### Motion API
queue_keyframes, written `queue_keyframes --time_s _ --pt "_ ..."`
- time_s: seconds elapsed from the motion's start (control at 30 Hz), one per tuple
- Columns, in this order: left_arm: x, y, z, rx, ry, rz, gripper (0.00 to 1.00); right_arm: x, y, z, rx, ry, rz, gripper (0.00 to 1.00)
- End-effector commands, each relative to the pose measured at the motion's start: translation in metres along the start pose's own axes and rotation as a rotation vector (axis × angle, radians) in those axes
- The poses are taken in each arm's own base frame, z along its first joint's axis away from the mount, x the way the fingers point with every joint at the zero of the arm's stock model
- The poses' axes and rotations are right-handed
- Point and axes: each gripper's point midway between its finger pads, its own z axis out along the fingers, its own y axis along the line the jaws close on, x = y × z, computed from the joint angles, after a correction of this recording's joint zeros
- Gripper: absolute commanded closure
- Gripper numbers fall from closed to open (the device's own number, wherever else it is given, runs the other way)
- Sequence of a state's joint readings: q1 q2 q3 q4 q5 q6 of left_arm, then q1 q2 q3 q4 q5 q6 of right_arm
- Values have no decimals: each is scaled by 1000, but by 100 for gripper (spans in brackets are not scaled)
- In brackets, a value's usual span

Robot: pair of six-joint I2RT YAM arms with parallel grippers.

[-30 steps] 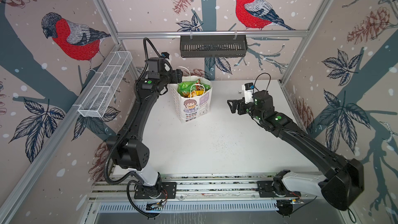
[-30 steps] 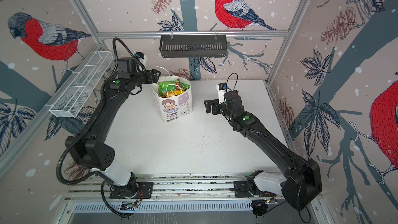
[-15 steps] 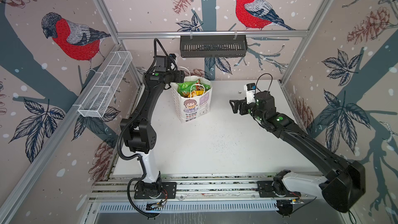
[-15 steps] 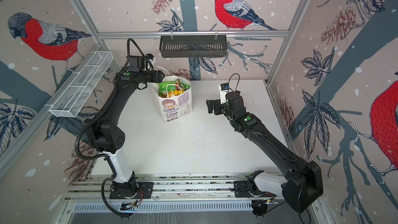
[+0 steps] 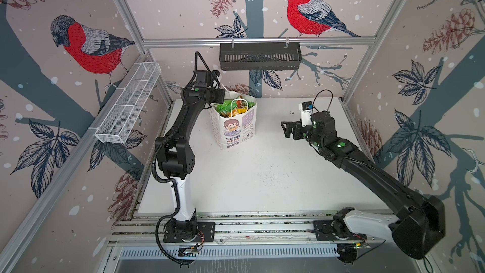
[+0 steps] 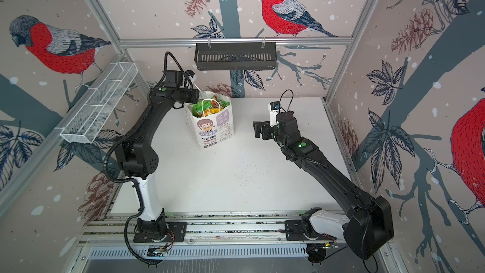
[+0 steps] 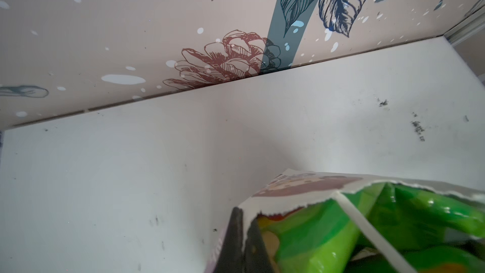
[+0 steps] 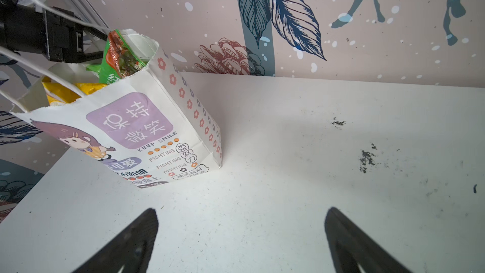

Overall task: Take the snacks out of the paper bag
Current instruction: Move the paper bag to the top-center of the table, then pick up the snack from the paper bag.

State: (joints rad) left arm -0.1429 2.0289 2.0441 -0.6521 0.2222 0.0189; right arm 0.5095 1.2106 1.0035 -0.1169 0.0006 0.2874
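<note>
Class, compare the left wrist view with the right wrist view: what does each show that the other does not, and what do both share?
Left wrist only: the rim of the white printed paper bag pinched in the shut left gripper.
Right wrist only: the right gripper, open; the bag's cartoon girl and lilac panel; a crinkly yellow plastic packet.
Both: the bag, bright green plastic packets inside it, the white table, the wall's red-brown pine cone print.
</note>
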Motion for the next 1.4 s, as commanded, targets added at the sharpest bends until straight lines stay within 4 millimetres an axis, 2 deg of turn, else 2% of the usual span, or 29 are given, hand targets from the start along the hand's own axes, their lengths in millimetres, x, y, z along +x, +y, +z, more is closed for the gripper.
queue_keyframes --time_s 0.0,0.13,0.3,0.4,0.73,0.97,1.17,1.37 --pt "8 -8 1 16 35 2 100 -9 -2 -2 10 -38 7 0" --pt "9 -16 -4 -13 32 19 100 -10 -2 -3 9 -42 15 0" --pt "-1 -28 -27 -48 -21 17 100 -10 0 -4 -3 -42 24 0" --pt "-1 -41 -42 -28 -64 12 100 -9 2 -4 -18 -41 34 0" --pt "29 -71 -88 37 -203 -70 100 -8 17 -12 -80 -40 29 0" --pt "38 -95 -116 14 -272 -58 100 -15 32 -22 -125 -59 30 0" --pt "49 -118 -118 -18 -270 -20 100 -16 51 -25 -187 -46 23 0" --pt "58 -130 -103 -30 -237 -28 100 -6 77 -28 -315 10 20 0"
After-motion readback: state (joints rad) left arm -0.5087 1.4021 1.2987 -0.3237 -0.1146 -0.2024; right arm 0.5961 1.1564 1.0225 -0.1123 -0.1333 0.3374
